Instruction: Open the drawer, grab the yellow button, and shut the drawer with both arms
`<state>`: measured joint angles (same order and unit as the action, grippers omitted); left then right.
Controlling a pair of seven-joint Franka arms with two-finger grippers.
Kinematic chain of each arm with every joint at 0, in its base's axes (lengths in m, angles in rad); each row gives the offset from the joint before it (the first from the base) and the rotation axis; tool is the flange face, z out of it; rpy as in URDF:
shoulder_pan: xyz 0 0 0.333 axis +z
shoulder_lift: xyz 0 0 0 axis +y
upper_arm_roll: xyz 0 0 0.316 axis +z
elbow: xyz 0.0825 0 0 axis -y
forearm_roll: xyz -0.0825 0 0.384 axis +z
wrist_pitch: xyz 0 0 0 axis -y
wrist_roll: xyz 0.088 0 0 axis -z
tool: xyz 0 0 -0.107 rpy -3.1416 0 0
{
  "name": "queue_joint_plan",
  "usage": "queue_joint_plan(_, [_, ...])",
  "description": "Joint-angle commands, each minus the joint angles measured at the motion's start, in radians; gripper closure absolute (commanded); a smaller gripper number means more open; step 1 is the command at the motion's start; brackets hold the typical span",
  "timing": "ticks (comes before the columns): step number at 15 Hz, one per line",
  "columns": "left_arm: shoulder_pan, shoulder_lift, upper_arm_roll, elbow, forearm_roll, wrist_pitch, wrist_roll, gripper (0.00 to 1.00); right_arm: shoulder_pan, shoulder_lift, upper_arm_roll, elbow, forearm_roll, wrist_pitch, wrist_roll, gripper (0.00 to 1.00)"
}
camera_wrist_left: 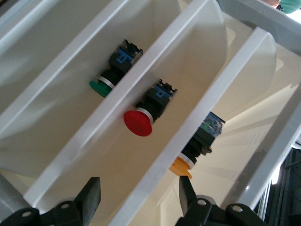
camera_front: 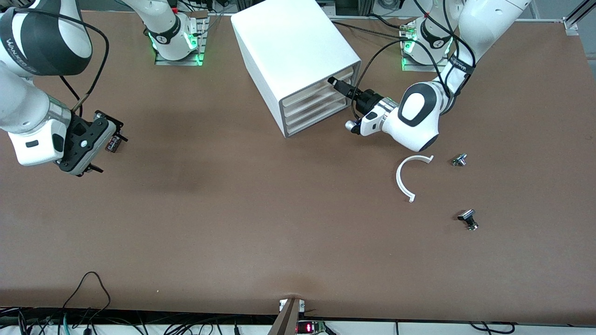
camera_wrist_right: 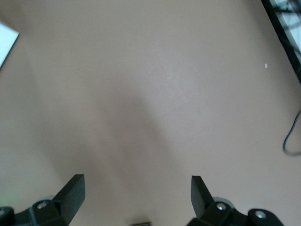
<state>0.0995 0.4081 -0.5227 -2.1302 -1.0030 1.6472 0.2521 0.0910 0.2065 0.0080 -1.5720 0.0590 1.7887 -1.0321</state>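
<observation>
The white cabinet [camera_front: 293, 51] stands between the arms' bases. Its uppermost drawer [camera_front: 321, 86] sits level with the three below it. My left gripper [camera_front: 335, 83] is at the cabinet's front, open. In the left wrist view the left gripper [camera_wrist_left: 138, 186] straddles a white drawer front edge [camera_wrist_left: 188, 136], one finger on each side. The orange-yellow button [camera_wrist_left: 181, 167] lies in the tray beside that edge, its cap close to one fingertip [camera_wrist_left: 184, 186]. My right gripper [camera_front: 93, 170] [camera_wrist_right: 136, 181] is open and empty, over bare table toward the right arm's end.
A green button [camera_wrist_left: 101, 87] and a red button [camera_wrist_left: 138, 122] lie in two other trays. A white curved piece [camera_front: 425, 159] and two black-and-silver knobs [camera_front: 459, 160] [camera_front: 469, 219] lie on the table, nearer the front camera than the left arm's hand.
</observation>
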Motion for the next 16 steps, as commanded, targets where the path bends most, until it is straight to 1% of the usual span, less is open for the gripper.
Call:
queue_joint_plan(1, [0.029,-0.040,-0.011,-0.027,-0.025,-0.029,0.030,0.26,0.000,0.053,-0.002,0.067,0.009,-0.023,-0.146,0.00])
queue_joint_plan(2, [0.029,-0.038,-0.010,-0.030,-0.026,-0.027,0.047,0.34,0.000,0.056,0.000,0.064,0.018,-0.025,-0.149,0.00])
queue_joint_plan(3, [0.028,-0.032,-0.010,-0.033,-0.026,-0.023,0.067,0.60,0.006,0.057,0.001,0.064,0.019,-0.025,-0.149,0.00])
queue_joint_plan(4, [0.028,-0.026,-0.010,-0.034,-0.025,-0.020,0.093,0.83,0.031,0.063,0.001,0.067,0.016,-0.025,-0.149,0.00])
queue_joint_plan(5, [0.026,-0.019,-0.008,-0.034,-0.025,-0.018,0.102,0.96,0.053,0.065,0.000,0.069,0.013,-0.025,-0.149,0.00])
queue_joint_plan(8, [0.026,0.000,-0.007,-0.034,-0.013,-0.001,0.098,0.97,0.121,0.085,0.000,0.069,0.010,-0.025,-0.148,0.00])
queue_joint_plan(9, [0.026,0.000,-0.007,-0.036,-0.011,0.009,0.098,1.00,0.136,0.091,0.000,0.069,0.009,-0.025,-0.149,0.00])
queue_joint_plan(10, [0.025,0.000,-0.007,-0.034,-0.011,0.013,0.098,1.00,0.148,0.096,0.000,0.069,0.010,-0.023,-0.141,0.00])
queue_joint_plan(12, [0.034,-0.002,0.012,-0.028,-0.011,0.055,0.085,1.00,0.170,0.096,0.000,0.069,0.009,-0.019,-0.135,0.00])
queue_joint_plan(14, [0.043,0.000,0.093,-0.021,-0.011,0.139,0.096,1.00,0.177,0.108,0.000,0.069,0.015,-0.015,-0.135,0.00])
queue_joint_plan(16, [0.045,0.001,0.154,0.028,-0.009,0.196,0.095,1.00,0.196,0.123,0.000,0.069,0.019,-0.015,-0.140,0.00])
